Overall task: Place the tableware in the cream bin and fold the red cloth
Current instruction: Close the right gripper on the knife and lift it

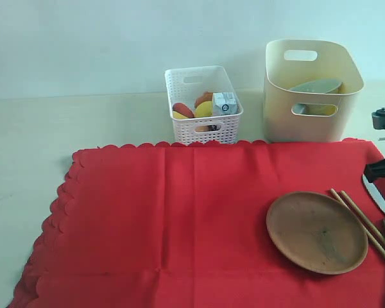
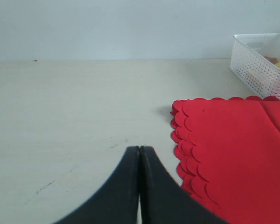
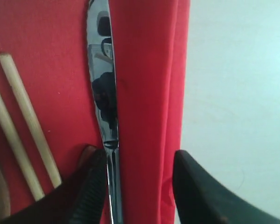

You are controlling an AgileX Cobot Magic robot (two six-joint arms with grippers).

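Right end effector [image 3: 137, 156] straddles knife [image 3: 102, 93] — jaws apart.

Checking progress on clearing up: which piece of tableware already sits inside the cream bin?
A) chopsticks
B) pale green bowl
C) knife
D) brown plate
B: the pale green bowl shows inside the cream bin, while the brown plate, chopsticks and knife lie on the red cloth.
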